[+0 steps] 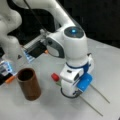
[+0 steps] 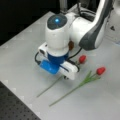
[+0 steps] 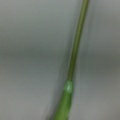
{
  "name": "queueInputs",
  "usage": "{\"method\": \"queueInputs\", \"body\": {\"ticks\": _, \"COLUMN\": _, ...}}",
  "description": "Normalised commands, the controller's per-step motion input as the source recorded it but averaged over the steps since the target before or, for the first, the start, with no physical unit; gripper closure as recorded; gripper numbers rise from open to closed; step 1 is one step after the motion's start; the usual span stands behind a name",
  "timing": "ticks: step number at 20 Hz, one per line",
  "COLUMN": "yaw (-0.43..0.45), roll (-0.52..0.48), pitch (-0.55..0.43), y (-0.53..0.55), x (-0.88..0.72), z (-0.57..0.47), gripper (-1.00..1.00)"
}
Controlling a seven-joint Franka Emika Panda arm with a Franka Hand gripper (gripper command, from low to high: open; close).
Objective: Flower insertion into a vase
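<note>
Your gripper (image 2: pixel 65 77) is low over the table (image 2: pixel 22 62), right on the stem of one flower (image 2: pixel 82 59); you cannot tell how its fingers stand, since the wrist body hides them. In the wrist view that stem (image 3: pixel 75 50) runs through the frame. A second flower (image 2: pixel 100 70) lies just beside it. One vase (image 1: pixel 28 83) stands upright, apart from the gripper, toward a front view's left.
</note>
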Motion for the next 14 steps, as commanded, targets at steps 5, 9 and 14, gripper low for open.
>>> {"method": "queueInputs", "body": {"ticks": 5, "yaw": 0.072, "roll": 0.024, "pitch": 0.047, "y": 0.0, "x": 0.04, "z": -0.25, "gripper": -1.0}}
{"method": "queueInputs", "body": {"ticks": 9, "yaw": 0.086, "roll": 0.038, "pitch": -0.007, "y": 0.02, "x": 0.03, "z": -0.25, "gripper": -1.0}}
{"method": "queueInputs", "body": {"ticks": 14, "yaw": 0.085, "roll": 0.048, "pitch": -0.043, "y": -0.01, "x": 0.02, "z": -0.15, "gripper": -1.0}}
